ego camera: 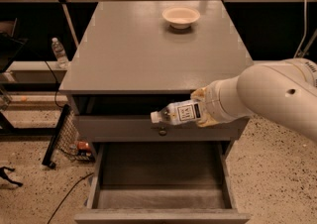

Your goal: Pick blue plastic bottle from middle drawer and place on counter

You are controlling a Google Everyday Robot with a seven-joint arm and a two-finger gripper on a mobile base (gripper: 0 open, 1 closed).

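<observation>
The blue plastic bottle (179,113), clear with a white cap and a pale label with dark print, lies sideways in the air with its cap pointing left. My gripper (202,111) is shut on its right end, holding it in front of the knobbed drawer front, above the open middle drawer (161,188). That drawer is pulled out at the bottom and its dark floor is bare. The grey counter (143,49) lies just above and behind the bottle. My white arm (267,99) comes in from the right.
A pale bowl (181,16) sits at the back of the counter. The drawer front with a round knob (162,131) is right behind the bottle. An upright water bottle (60,52) stands on a shelf at left. A dark rack (62,136) leans by the cabinet.
</observation>
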